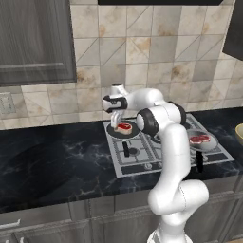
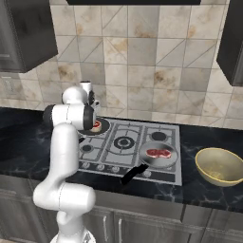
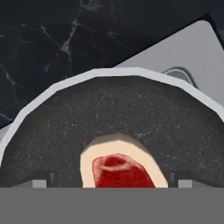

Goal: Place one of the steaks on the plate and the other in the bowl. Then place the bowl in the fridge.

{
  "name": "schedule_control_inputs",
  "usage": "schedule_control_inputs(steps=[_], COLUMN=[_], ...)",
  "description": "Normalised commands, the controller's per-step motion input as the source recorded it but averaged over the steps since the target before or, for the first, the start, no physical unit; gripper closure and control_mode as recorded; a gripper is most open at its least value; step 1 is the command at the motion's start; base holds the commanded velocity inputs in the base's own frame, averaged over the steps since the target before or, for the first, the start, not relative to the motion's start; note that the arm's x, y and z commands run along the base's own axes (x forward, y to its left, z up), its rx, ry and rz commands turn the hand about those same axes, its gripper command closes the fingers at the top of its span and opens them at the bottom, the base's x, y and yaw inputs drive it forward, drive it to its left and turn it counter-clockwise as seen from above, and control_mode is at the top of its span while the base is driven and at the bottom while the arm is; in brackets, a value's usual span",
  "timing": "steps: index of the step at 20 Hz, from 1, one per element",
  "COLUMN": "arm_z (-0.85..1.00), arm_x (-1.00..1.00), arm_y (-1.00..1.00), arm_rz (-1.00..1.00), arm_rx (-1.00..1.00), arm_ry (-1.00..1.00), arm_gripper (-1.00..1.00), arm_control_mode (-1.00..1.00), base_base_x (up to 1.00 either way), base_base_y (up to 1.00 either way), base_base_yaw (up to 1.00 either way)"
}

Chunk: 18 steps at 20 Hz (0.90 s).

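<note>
Lying marbled steak [image 3: 120, 173] in speckled pan [image 3: 131, 118].

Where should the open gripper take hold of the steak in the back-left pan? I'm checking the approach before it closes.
Probably from straight above: the steak lies flat in the dark pan, so close the gripper across its narrow width, fingers either side.

- It was a home kitchen, rendered.
- A gas stovetop [image 2: 130, 144] with burner grates and front knobs sat in a black marble counter [image 1: 52, 161].
- Beige tiles formed the backsplash [image 2: 142, 61]; dark wall cabinets [image 1: 35, 40] hung above, grey cupboards [image 2: 156, 225] stood below.
- Frying pans [image 2: 159, 155] held raw steaks [image 2: 159, 152]; a yellow bowl [image 2: 219, 166] sat beside.
</note>
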Motion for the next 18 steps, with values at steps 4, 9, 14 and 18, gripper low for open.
schedule_control_inputs(steps=[4,9,14,18], arm_z=[-0.34,-0.09,-0.44,-0.41], arm_x=[0.08,0.15,-0.02,-0.07], arm_y=[-0.05,-0.12,0.00,0.03], arm_rz=[0.01,0.01,0.08,0.03], arm_rx=[0.00,0.00,0.00,0.00], arm_ry=[0.00,0.00,0.00,0.00], arm_gripper=[-1.00,-1.00,-1.00,-1.00], arm_control_mode=[-1.00,-1.00,-1.00,-1.00], base_base_x=[0.00,0.00,0.00,0.00], base_base_y=[0.00,0.00,0.00,0.00], base_base_yaw=[0.00,0.00,0.00,0.00])
